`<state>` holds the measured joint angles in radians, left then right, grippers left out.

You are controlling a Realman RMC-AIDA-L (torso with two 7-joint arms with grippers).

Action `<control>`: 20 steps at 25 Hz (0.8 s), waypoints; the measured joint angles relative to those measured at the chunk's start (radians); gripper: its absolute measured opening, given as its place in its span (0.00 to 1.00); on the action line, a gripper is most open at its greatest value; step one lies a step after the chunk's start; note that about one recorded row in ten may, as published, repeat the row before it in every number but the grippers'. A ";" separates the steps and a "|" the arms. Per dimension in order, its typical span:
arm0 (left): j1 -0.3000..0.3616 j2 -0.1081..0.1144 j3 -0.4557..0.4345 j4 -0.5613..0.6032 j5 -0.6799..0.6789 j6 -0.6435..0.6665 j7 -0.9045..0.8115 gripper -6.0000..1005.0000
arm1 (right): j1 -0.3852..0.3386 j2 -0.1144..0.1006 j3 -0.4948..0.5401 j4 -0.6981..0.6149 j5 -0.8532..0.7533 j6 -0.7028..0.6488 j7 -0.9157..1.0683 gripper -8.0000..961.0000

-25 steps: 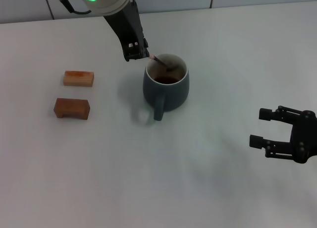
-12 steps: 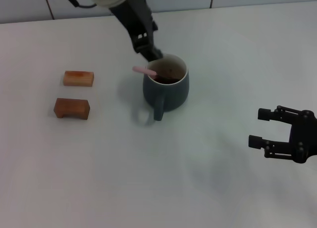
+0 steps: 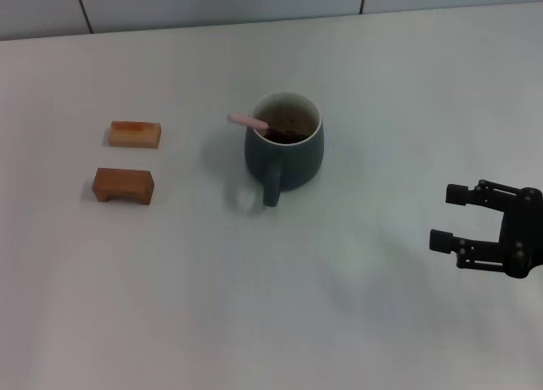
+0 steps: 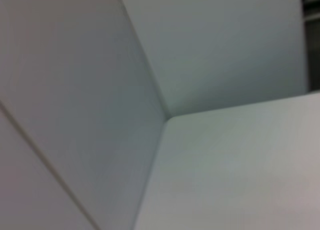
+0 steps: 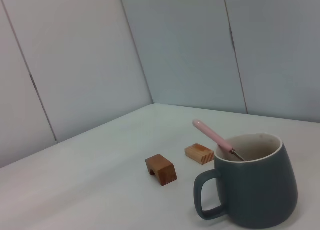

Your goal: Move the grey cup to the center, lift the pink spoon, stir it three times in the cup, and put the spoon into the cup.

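Note:
The grey cup [image 3: 284, 151] stands upright near the middle of the table, its handle towards me. The pink spoon [image 3: 249, 120] rests inside it, the pale pink handle leaning out over the rim to the left. In the right wrist view the cup [image 5: 257, 187] and the spoon [image 5: 212, 135] show the same way. My right gripper [image 3: 448, 217] is open and empty at the right, well apart from the cup. My left gripper is out of view; its wrist view shows only the wall and the table edge.
Two brown wooden blocks lie at the left: a lighter one [image 3: 135, 134] behind a darker one [image 3: 123, 185]. They also show in the right wrist view [image 5: 161, 169]. A tiled wall [image 3: 212, 0] bounds the far edge of the table.
My left arm let go of the spoon, which tipped to lean left in the cup, then withdrew up and out of view. The right arm barely moved.

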<state>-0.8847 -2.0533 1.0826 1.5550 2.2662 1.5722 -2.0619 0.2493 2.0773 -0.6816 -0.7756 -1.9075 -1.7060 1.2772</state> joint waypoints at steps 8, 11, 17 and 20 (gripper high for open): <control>0.089 -0.008 -0.119 -0.041 -0.120 0.100 0.152 0.70 | -0.003 0.000 0.002 -0.014 0.003 -0.006 0.003 0.86; 0.202 0.000 -0.148 -0.176 -0.193 0.093 0.278 0.70 | -0.008 0.000 0.002 -0.022 0.006 -0.007 0.002 0.86; 0.316 0.006 -0.174 -0.304 -0.265 0.100 0.419 0.70 | -0.019 -0.001 0.003 -0.038 0.007 -0.011 -0.005 0.86; 0.348 0.018 -0.248 -0.463 -0.283 0.101 0.525 0.70 | -0.025 0.001 0.005 -0.058 0.009 -0.014 -0.005 0.86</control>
<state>-0.5365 -2.0349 0.8347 1.0922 1.9829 1.6728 -1.5365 0.2242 2.0781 -0.6762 -0.8340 -1.8987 -1.7197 1.2720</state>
